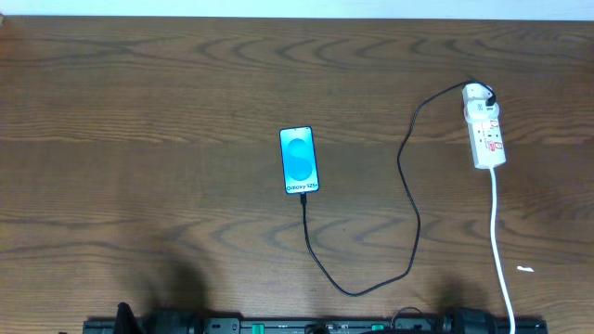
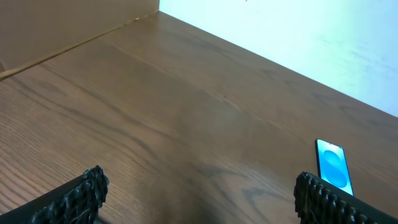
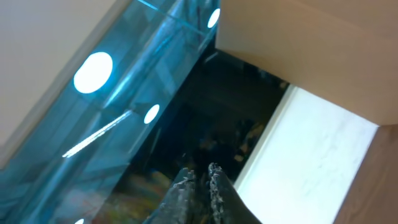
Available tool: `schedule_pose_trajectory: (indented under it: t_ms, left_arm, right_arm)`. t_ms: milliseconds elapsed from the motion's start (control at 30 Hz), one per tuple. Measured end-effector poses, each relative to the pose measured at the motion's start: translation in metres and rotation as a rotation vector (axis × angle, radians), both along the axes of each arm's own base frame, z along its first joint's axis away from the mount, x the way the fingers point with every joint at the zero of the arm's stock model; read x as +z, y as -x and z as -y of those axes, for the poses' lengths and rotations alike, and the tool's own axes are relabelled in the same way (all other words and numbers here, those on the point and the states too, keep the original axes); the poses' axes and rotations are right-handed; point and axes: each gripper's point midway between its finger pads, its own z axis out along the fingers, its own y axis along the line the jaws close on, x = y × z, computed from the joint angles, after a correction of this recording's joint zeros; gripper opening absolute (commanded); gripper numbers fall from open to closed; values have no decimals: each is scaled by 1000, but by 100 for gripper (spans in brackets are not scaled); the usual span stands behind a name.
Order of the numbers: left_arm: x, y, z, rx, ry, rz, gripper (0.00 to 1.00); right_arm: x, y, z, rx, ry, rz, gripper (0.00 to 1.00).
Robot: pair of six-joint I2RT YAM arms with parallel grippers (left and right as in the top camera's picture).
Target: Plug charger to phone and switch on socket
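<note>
The phone (image 1: 299, 160) lies face up at the table's middle, its screen light blue with teal shapes; it also shows in the left wrist view (image 2: 334, 167). The black charger cable (image 1: 409, 190) runs from the phone's near end in a loop to its white plug head (image 1: 477, 93), which sits in the far end of the socket, a white power strip (image 1: 485, 134) at the right. My left gripper (image 2: 199, 193) is open and empty, high over bare wood left of the phone. My right gripper (image 3: 199, 176) is shut, empty and points up away from the table.
The strip's white cord (image 1: 501, 250) runs to the table's near edge. A small white scrap (image 1: 525, 270) lies beside it. Both arm bases sit at the near edge (image 1: 278, 325). A white wall borders the far side (image 2: 298, 37).
</note>
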Motion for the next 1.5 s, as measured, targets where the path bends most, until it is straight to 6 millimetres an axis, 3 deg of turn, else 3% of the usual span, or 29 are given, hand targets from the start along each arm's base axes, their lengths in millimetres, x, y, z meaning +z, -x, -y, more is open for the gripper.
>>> schedule_pose_trajectory:
  t_ms: [167,500,633,833,1167,1300,1500]
  left_arm:
    - [0,0,0,0,0,0,98]
    - [0,0,0,0,0,0,98]
    - [0,0,0,0,0,-1,98]
    - [0,0,0,0,0,-1,98]
    - [0,0,0,0,0,-1,98]
    - [0,0,0,0,0,-1,98]
    - [0,0,0,0,0,0,98]
  right_arm:
    - [-9,4,-9,50,27,61,17]
    - [-65,8,-15,83,44,98,22]
    - [-64,15,-17,123,59,129,24]
    - [-70,6,-17,199,103,82,24]
    - [-76,8,-2,114,86,50,26]
    - [-83,6,0,100,79,19,29]
    - [-97,2,6,65,71,-50,44]
